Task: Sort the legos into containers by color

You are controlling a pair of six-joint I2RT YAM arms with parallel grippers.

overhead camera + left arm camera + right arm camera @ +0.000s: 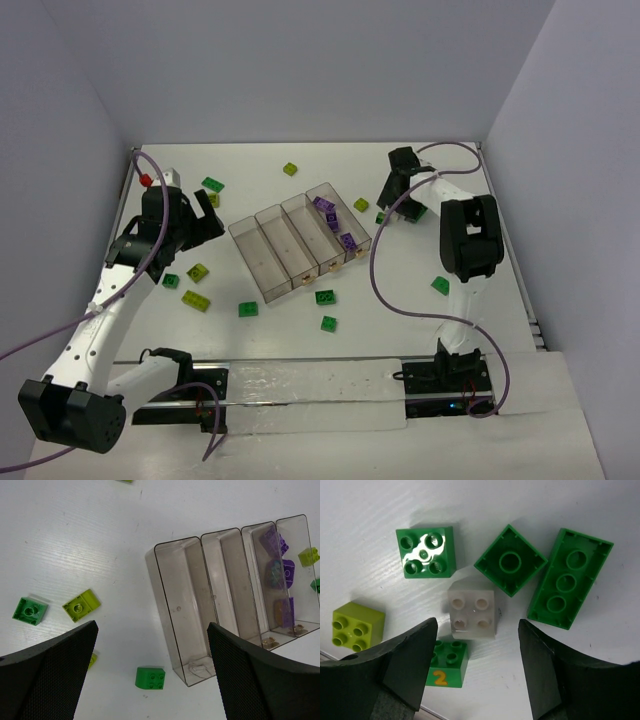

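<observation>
1. White table [260, 170], boxed in by pale grey walls [300, 60], carries the four-compartment tray [262, 262] at its middle, with loose legos [196, 301] scattered round it from 7 o'clock to 3 o'clock.
2. Purple bricks [335, 225] lie in the compartment at the tray's 3 o'clock end; the other three appear to hold no bricks.
3. At 9 o'clock of the tray hangs the left gripper [200, 225], jaws spread wide and holding nothing.
4. At 2 o'clock of the tray the right gripper [477, 637] hovers over a tight cluster. Its jaws are released, and the white brick [471, 614] sits between them, clear of both.
5. That brick is likely light, rigid and smooth-walled, so it could slip or twist. I judge the flat side walls at its 9 and 3 o'clock the best hold. Green neighbours [425, 552] crowd its 12 and 6 o'clock sides.
</observation>
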